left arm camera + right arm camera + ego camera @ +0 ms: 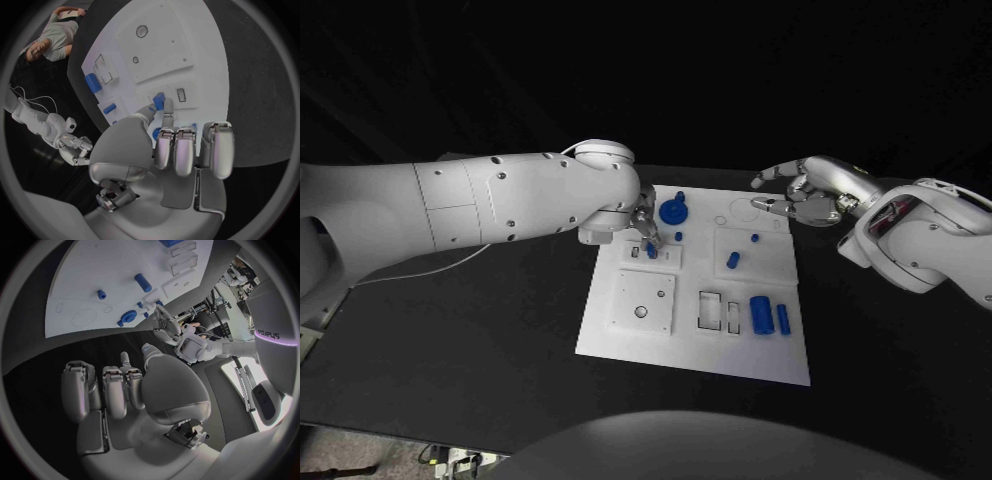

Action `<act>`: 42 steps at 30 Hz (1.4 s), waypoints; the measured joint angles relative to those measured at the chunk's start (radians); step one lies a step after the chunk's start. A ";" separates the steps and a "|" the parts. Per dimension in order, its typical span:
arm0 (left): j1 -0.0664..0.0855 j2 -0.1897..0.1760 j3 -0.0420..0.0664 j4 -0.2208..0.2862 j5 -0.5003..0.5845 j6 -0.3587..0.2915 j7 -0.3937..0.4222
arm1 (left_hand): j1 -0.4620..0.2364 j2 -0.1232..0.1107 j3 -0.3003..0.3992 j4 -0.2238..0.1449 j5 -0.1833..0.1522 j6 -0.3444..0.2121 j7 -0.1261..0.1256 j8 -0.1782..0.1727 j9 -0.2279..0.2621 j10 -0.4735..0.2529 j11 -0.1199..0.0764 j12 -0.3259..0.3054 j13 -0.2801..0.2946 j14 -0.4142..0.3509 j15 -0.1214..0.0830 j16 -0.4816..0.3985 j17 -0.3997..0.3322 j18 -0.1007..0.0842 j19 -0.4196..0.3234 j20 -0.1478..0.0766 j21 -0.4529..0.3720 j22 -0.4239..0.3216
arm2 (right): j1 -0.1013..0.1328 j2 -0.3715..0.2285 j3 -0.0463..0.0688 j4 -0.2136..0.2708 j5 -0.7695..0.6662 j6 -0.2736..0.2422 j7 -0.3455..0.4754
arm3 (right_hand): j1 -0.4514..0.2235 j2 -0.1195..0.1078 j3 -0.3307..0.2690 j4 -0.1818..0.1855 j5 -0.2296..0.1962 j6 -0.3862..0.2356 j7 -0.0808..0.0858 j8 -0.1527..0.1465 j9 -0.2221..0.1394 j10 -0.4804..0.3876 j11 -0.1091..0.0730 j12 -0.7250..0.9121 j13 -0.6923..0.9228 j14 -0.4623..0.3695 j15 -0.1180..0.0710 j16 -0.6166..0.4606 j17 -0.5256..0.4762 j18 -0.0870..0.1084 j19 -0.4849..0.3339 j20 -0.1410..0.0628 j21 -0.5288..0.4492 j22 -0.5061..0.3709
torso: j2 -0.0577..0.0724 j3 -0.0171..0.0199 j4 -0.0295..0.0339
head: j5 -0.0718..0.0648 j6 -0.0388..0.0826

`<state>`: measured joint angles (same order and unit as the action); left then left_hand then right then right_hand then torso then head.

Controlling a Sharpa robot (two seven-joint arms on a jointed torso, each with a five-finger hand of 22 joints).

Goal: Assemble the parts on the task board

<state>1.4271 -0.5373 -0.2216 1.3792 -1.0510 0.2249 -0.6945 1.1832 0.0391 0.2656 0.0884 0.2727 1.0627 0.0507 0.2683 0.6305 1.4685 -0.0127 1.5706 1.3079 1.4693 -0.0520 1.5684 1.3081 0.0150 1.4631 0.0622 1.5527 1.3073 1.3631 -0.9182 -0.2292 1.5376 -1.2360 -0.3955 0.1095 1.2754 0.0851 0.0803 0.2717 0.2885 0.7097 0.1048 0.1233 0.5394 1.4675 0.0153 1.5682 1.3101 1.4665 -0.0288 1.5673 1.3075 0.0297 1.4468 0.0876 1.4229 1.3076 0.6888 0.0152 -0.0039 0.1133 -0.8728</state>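
Note:
The white task board (629, 335) lies mid-table. My left hand (643, 232) is over its far left part and pinches a small blue part (652, 250) between thumb and a finger. In the left wrist view this part (159, 103) sits just beside a small rectangular slot (181, 94). My right hand (798, 195) hovers over the board's far right corner, fingers apart and holding nothing. A round blue part (676, 210), a short blue cylinder (733, 260), a large blue block (762, 313) and a slim blue bar (783, 318) rest on the board.
Two small blue pegs (678, 237) (753, 238) stand on the board's far half. A square plate with round holes (646, 300) and two rectangular recesses (721, 312) occupy the near half. Black table (473, 350) surrounds the board.

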 measured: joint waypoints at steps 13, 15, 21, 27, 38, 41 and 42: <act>-0.005 0.003 0.000 -0.004 0.005 0.001 0.002 | -0.007 0.001 0.011 -0.001 0.000 -0.007 -0.001 -0.002 0.004 0.000 0.000 0.000 0.000 0.000 0.000 0.000 0.000 0.000 0.000 0.000 -0.005 0.000 | 0.000 0.000 0.000 -0.001 0.000 0.000 0.000 | 0.000 0.000 0.000 0.000 0.000 0.000 0.000 0.000 0.000 0.000 0.000 0.000 0.000 0.000 0.000 0.000 0.000 0.000 0.000 0.000 0.000 0.000 | 0.000 -0.0001 0.0000 | 0.000 0.000; -0.005 0.003 0.001 -0.005 0.006 0.000 0.003 | -0.009 -0.001 0.013 -0.002 0.000 -0.007 -0.001 -0.002 0.004 0.000 0.000 0.000 0.000 0.000 0.000 0.000 0.000 0.000 0.000 0.000 -0.011 0.000 | 0.000 0.000 0.000 -0.001 0.000 0.000 0.000 | 0.000 0.000 0.000 0.000 0.000 0.000 0.000 0.000 0.000 0.000 0.000 0.000 0.000 0.000 0.000 0.000 0.000 0.000 0.000 0.000 0.000 0.000 | 0.000 0.0000 0.0000 | 0.000 0.000; -0.006 0.004 0.001 -0.008 0.009 0.000 0.005 | -0.012 -0.004 0.018 -0.002 0.000 -0.007 -0.001 -0.002 0.006 0.000 0.000 0.000 0.000 0.000 0.000 0.000 0.000 0.000 0.000 0.000 -0.011 0.000 | -0.001 0.001 0.000 -0.002 0.000 0.000 0.000 | 0.000 0.000 0.000 0.000 0.000 0.000 0.000 0.000 0.000 0.000 0.000 0.000 0.000 0.000 0.000 0.000 0.000 0.000 0.000 0.000 0.000 0.000 | 0.000 -0.0001 0.0000 | 0.000 0.000; -0.008 0.007 0.000 -0.010 0.011 0.000 0.006 | -0.012 -0.004 0.022 -0.006 -0.001 -0.011 0.003 -0.002 0.009 0.000 0.000 0.000 0.000 0.000 0.000 0.000 0.000 0.000 0.000 0.000 -0.016 0.000 | -0.001 0.001 0.000 -0.003 0.000 0.000 0.000 | 0.000 0.000 0.000 0.000 0.000 0.000 0.000 0.000 0.000 0.000 0.000 0.000 0.000 0.000 0.000 0.000 0.000 0.000 0.000 0.000 0.000 0.000 | 0.000 -0.0001 -0.0004 | 0.000 0.000; -0.009 0.008 0.000 -0.012 0.012 -0.001 0.009 | -0.013 -0.005 0.028 -0.007 -0.001 -0.011 0.003 -0.002 0.010 0.000 0.000 0.000 0.000 0.000 0.000 0.000 0.000 0.000 0.000 0.000 -0.019 0.000 | -0.002 0.001 0.000 -0.003 0.000 0.000 0.001 | 0.000 0.000 0.000 0.000 0.000 0.000 0.000 0.000 0.000 0.000 0.000 0.000 0.000 0.000 0.000 0.000 0.000 0.000 0.000 0.000 0.000 0.000 | 0.000 0.0000 -0.0002 | -0.001 0.000; -0.009 0.008 0.000 -0.011 0.011 -0.001 0.010 | -0.014 -0.007 0.029 -0.007 -0.001 -0.011 0.003 -0.002 0.010 0.000 0.000 0.000 0.000 0.000 0.000 0.000 0.000 0.000 0.000 0.000 -0.019 0.000 | -0.002 0.000 0.000 -0.003 0.000 0.000 0.001 | 0.000 0.000 0.000 0.000 0.000 0.004 0.004 0.000 0.000 0.000 0.000 0.000 0.000 0.000 0.000 0.000 0.000 0.000 0.000 0.000 0.000 0.000 | 0.000 0.0000 -0.0001 | -0.001 0.000; -0.010 0.008 0.000 -0.011 0.010 -0.001 0.010 | -0.014 -0.007 0.029 -0.007 -0.001 -0.011 0.003 -0.002 0.010 0.000 0.000 0.000 0.000 0.000 0.000 0.000 0.000 0.000 0.000 0.000 -0.019 0.000 | -0.002 0.000 0.000 -0.003 0.000 0.000 0.001 | 0.000 0.000 0.000 0.000 0.000 0.004 0.004 0.000 0.000 0.000 0.000 0.000 0.000 0.000 0.000 0.000 0.000 0.000 0.000 0.000 0.000 0.000 | 0.000 0.0000 -0.0001 | -0.001 0.000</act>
<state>1.4176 -0.5290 -0.2212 1.3678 -1.0405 0.2235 -0.6846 1.1689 0.0326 0.2944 0.0813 0.2719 1.0520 0.0534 0.2661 0.6408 1.4685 -0.0127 1.5705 1.3079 1.4692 -0.0520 1.5684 1.3077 0.0151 1.4631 0.0622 1.5334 1.3073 1.3614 -0.9184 -0.2292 1.5342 -1.2360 -0.3954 0.1102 1.2754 0.0851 0.0802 0.2717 0.2885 0.7133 0.1084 0.1233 0.5394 1.4675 0.0152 1.5682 1.3101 1.4665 -0.0288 1.5673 1.3073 0.0296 1.4468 0.0876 1.4229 1.3081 0.6887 0.0152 -0.0040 0.1119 -0.8728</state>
